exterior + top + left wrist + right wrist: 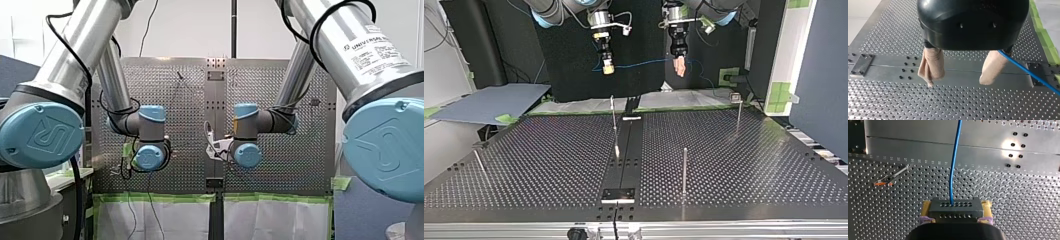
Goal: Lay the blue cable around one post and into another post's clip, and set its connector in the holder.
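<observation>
My right gripper (955, 206) is shut on the dark connector block (955, 210), with its yellow pads (927, 206) on both sides. The blue cable (954, 170) runs straight ahead out of the block. In the top view this gripper (608, 70) hangs high behind the table, and the cable (644, 63) stretches across to my left gripper (680, 70). My left gripper (956, 82) is open, its beige padded fingers (931, 66) wide apart and nothing between them. The cable (1028, 72) passes against the outer side of one finger.
Thin posts stand on the perforated table (749, 165): one by the centre rail (614, 117), one nearer (684, 170), one far with a capped top (738, 112), and a leaning one (480, 162). A small plate (619, 194) sits on the rail. An orange-tipped post (885, 181) lies ahead of my right gripper.
</observation>
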